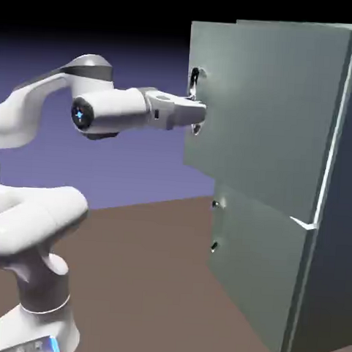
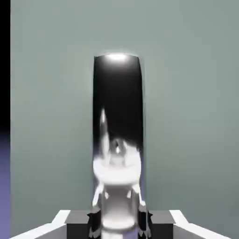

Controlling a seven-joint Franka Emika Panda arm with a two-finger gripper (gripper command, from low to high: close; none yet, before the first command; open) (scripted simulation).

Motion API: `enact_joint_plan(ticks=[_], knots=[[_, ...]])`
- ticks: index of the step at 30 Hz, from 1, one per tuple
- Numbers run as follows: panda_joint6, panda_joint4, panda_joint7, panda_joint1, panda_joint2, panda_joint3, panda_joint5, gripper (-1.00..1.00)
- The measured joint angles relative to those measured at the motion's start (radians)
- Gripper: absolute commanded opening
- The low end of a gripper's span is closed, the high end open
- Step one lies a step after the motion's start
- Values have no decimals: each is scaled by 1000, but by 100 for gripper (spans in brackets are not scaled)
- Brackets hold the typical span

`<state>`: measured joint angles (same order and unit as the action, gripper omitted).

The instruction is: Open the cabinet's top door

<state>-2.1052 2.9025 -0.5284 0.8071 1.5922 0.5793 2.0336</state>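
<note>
- The top door (image 1: 267,115) is the upper, larger panel of the grey-green cabinet (image 1: 336,218), which stands on the brown worktop (image 1: 143,279) toward its right side in the exterior view.
- The door looks swung slightly outward: its free edge stands forward of the cabinet's body, and a pale seam (image 1: 302,224) divides it from the shorter lower door (image 1: 257,275).
- Its dark curved handle (image 1: 195,80) sits near the free edge, about halfway up the panel; in the hand view the handle (image 2: 117,107) fills the middle as a glossy black bar.
- The gripper (image 1: 198,116) is at the handle's lower end, with the white arm (image 1: 109,112) reaching level toward the door.
- In the hand view the grey fingertips (image 2: 95,219) press close on either side of the bar's lower part, so the jaws appear closed on the handle.
- Judged from this, the step in hand is pulling the door open, and it is only begun.
- To do it well, the pull should follow the door's arc about its hinge on the far side, not a straight line, with the wrist turning as the panel swings.
- A steady grip matters; the bar looks smooth and could slip out if the pull runs off the arc.
</note>
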Motion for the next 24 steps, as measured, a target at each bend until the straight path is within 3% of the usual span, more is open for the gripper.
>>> enact_joint_plan(ticks=[12, 24], knots=[[291, 72, -121, -25, -55, -435, -350, -100], [590, -39, -275, -62, -306, -870, -743, -100]])
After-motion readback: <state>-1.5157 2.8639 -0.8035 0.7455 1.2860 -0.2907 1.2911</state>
